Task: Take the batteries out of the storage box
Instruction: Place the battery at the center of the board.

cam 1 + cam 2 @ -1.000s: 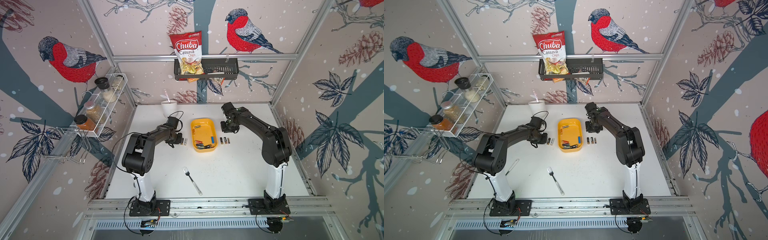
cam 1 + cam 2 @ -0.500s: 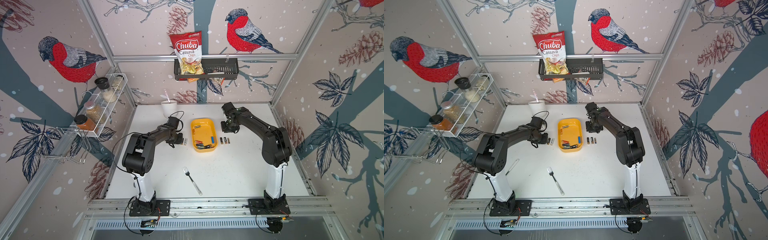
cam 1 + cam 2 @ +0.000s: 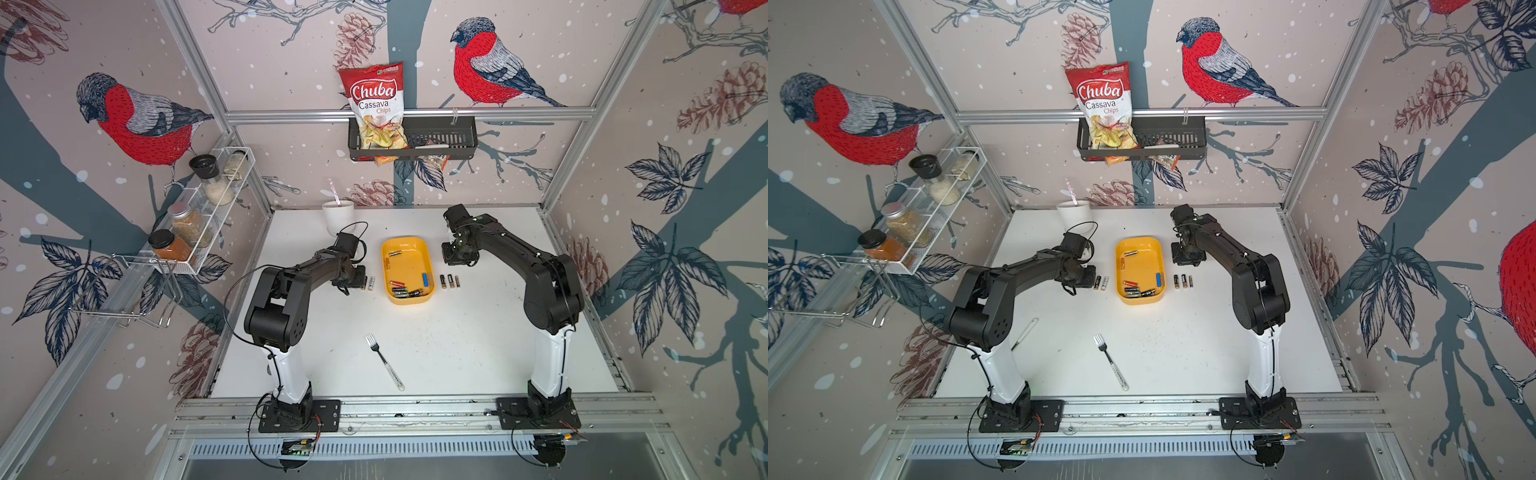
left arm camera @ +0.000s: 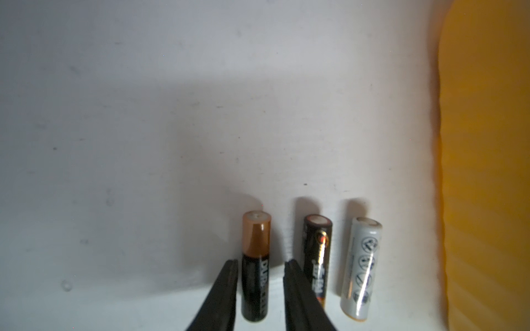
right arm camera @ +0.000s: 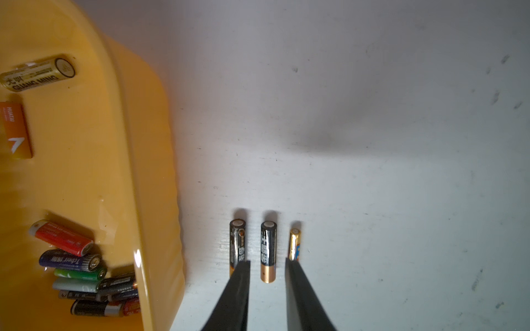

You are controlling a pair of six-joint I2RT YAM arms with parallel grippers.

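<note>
Left wrist | left jaws now wider (both clear) | copper-topped battery released

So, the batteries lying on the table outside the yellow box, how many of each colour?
Black batteries, some copper or gold at one end: 4
White battery: 1
Gold battery: 1
Total: 6

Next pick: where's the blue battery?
In both top views the blue battery lies in the storage box by its right wall, beside the near-end battery pile.
</note>
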